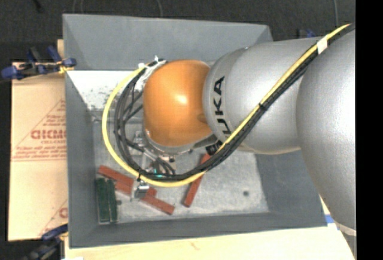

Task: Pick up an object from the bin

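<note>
Red-brown bars lie on the floor of the bin toward its lower left. At least three can be counted. The left bar slants down to the right, the middle bar continues that line toward the bin's near wall, and the right bar stands apart, tilted steeply. The gripper comes down just where the left and middle bars meet, its tip over their near ends. Whether it is spread, closed or pinching a bar cannot be told. Two dark green blocks lie lengthwise, side by side, just left of the bars, near the bin's left wall. Above the gripper, the one orange cover and a yellow cable looping round it hide the middle of the bin. The grey arm reaches in from the right.
</note>
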### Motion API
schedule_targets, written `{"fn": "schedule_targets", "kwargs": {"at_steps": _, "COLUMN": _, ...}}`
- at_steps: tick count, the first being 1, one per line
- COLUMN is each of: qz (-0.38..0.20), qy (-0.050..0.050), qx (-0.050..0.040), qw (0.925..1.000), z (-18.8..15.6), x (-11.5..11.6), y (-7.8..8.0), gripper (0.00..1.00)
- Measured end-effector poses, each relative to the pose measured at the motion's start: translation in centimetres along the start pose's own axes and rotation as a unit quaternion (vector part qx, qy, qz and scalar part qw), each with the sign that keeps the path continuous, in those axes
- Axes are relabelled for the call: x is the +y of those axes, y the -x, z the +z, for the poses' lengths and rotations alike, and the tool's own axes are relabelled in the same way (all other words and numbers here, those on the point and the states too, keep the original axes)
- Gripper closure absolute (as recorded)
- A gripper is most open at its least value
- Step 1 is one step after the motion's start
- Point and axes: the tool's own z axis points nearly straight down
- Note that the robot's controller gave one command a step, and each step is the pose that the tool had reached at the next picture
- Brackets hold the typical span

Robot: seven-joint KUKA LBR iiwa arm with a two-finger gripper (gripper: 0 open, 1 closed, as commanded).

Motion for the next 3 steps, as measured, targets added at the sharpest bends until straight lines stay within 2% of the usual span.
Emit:
{"fn": "schedule_targets", "kwargs": {"at_steps": 1, "qz": -0.005, "qy": 0.001, "qx": -0.0034, "qw": 1.0000, "z": 4.9, "x": -1.4, "y": 0.0, "gripper": 0.00}}
{"fn": "schedule_targets", "kwargs": {"at_steps": 2, "qz": 0.133, "qy": 0.002, "qx": 0.0031, "qw": 0.9912, "z": 10.6, "x": -3.6, "y": 3.0, "gripper": 1.00}}
{"fn": "schedule_targets", "kwargs": {"at_steps": 3, "qz": 0.133, "qy": 0.002, "qx": 0.0031, "qw": 0.9911, "z": 10.6, "x": -3.6, "y": 3.0, "gripper": 1.00}}
